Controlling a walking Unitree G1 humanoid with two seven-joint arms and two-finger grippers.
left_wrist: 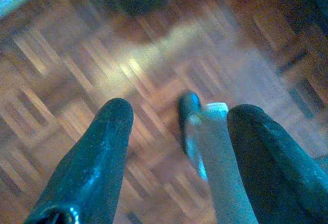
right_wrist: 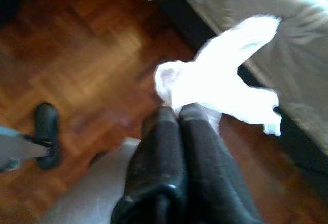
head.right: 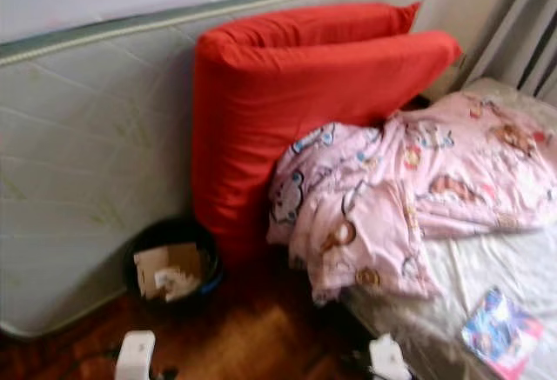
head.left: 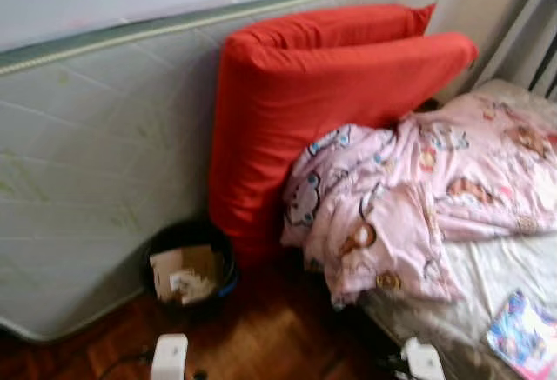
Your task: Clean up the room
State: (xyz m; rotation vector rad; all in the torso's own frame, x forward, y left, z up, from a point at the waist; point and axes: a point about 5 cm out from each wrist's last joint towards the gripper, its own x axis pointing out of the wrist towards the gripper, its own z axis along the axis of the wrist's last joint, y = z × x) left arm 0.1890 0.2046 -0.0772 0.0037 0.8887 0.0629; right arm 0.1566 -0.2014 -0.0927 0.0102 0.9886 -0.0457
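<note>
My right gripper (right_wrist: 177,111) is shut on a crumpled white tissue (right_wrist: 220,80), held above the parquet beside the bed's edge. The same white wad shows low in the head view (head.left: 422,358), near the bed's corner. My left gripper (left_wrist: 179,108) is open over bare parquet floor (left_wrist: 77,55) with nothing held; a blurred grey part with a dark tip (left_wrist: 205,147) lies beyond its fingers. A black round bin (head.left: 190,267) holding cardboard and paper scraps stands on the floor against the leaning mattress, ahead and to the left.
A grey mattress (head.left: 96,154) leans on the wall, with a big red cushion (head.left: 305,110) propped against it. A pink printed blanket (head.left: 418,197) is bunched on the bed (head.left: 505,267) at right. A colourful booklet (head.left: 525,332) lies on the sheet.
</note>
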